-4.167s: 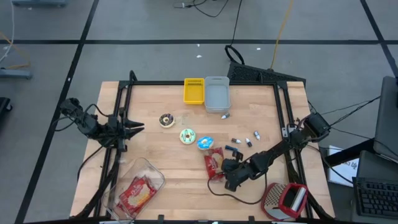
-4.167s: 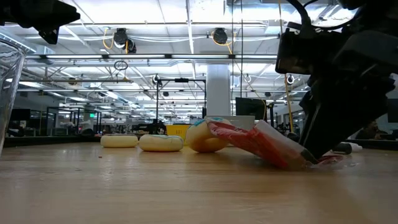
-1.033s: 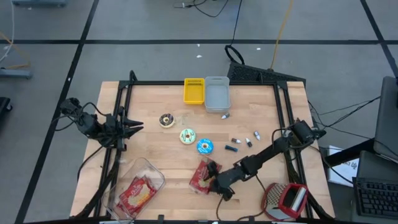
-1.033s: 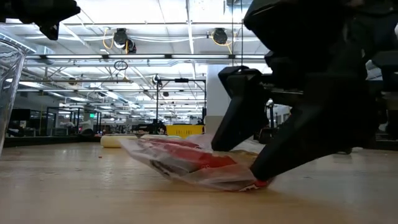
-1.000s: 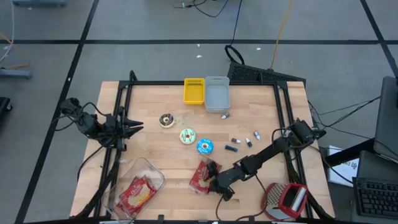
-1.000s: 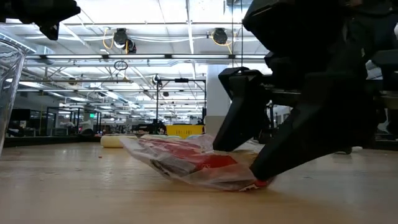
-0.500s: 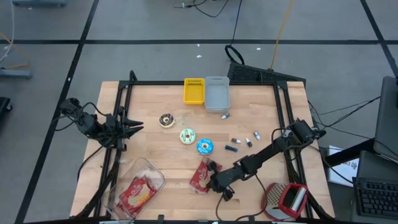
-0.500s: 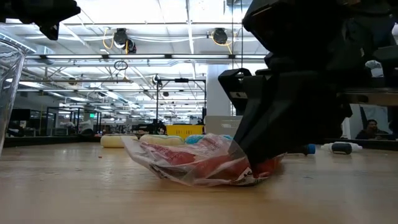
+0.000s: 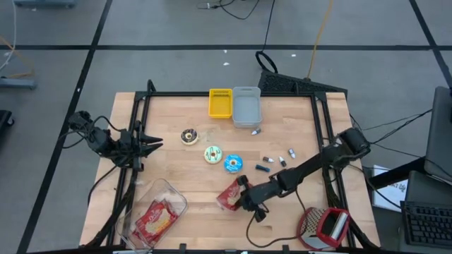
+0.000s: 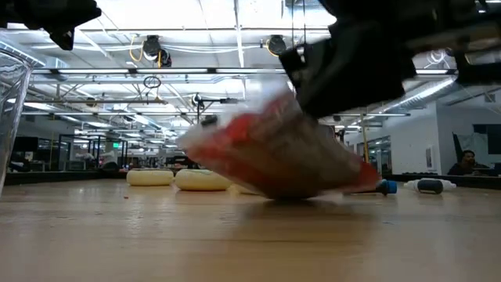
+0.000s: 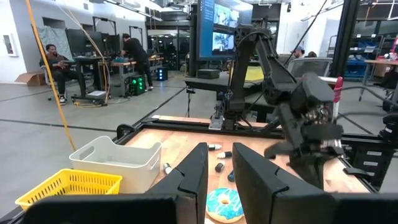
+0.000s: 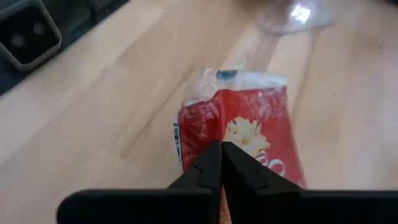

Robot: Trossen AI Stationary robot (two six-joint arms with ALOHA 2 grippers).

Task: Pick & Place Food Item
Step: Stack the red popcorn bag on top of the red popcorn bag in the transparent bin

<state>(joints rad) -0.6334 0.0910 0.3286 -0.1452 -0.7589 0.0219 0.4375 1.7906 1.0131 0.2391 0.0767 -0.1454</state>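
Wooden table (image 9: 176,169) with doughnuts (image 9: 212,154)

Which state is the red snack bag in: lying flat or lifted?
Lifted. The right hand, shut on the red snack bag, holds it tilted above the table.

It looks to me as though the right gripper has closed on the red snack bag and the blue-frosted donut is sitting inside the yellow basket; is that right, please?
Not quite. The right gripper is shut on the red snack bag, but the blue-frosted donut lies on the bare table, well apart from the yellow basket at the far edge. The high view shows this.
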